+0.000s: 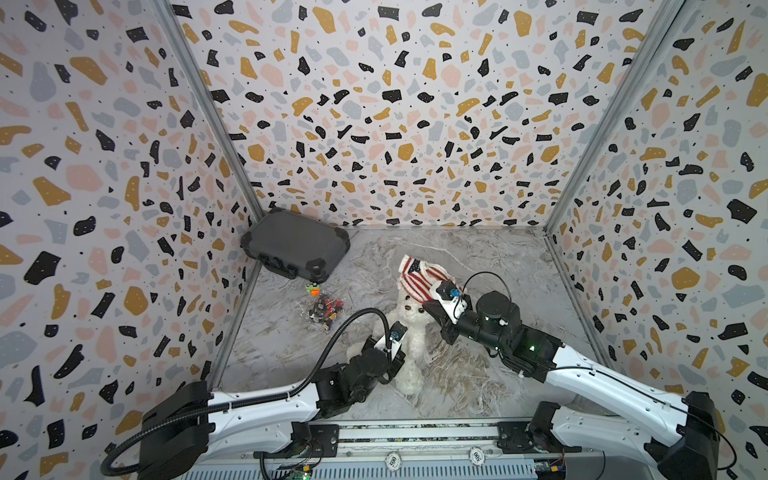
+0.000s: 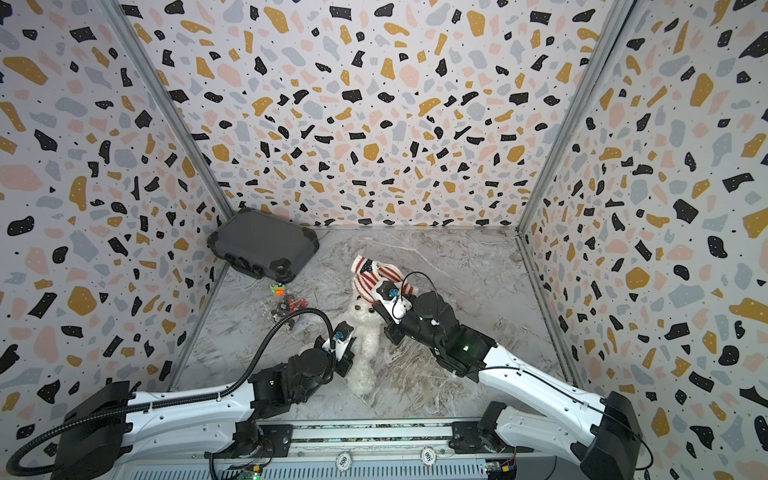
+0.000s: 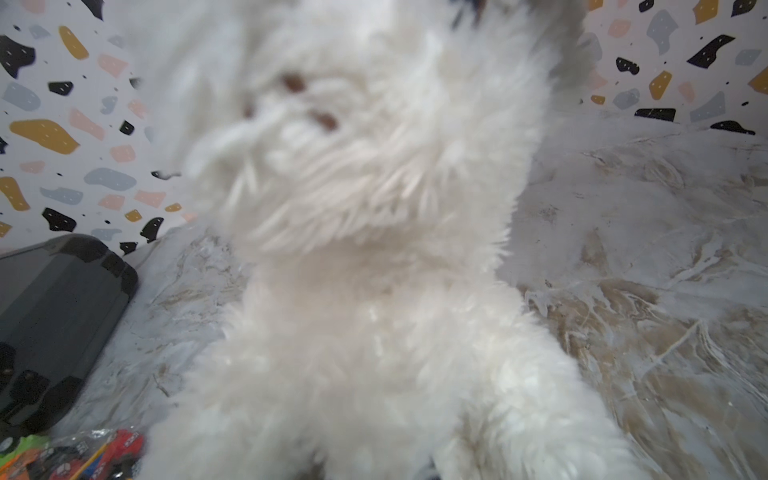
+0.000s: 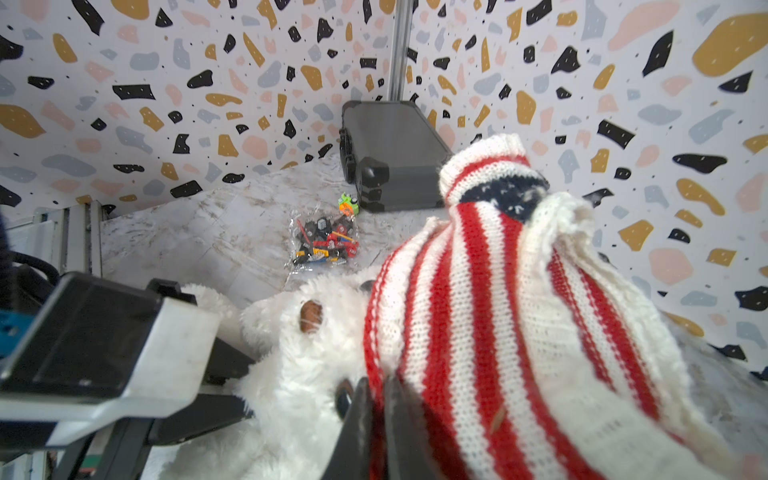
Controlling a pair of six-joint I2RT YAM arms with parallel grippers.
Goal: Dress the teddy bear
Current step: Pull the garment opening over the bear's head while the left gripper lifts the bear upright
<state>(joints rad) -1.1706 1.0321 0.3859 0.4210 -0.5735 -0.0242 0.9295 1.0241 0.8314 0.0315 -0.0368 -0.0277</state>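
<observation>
Currently, in both top views: teddy bear [image 1: 412,349] held upright mid-bench [image 1: 490,257], facing the robot, striped sweater [image 1: 417,276] over its crown; left pincer [image 1: 400,337] closed on fur at its left side. Left wrist view: blurred white fur fills the middle of the frame; pincer hidden. Right wrist view: right pincer [image 4: 376,415] nearly closed, pinching the sweater's red hem beside the bear's face.

Dark grey hard case [image 1: 293,248] lies in far left corner of marble tabletop [image 1: 498,266]. Near it: small green-orange toy [image 1: 312,289], just beside a clear bag of toy bricks [image 1: 325,309].
</observation>
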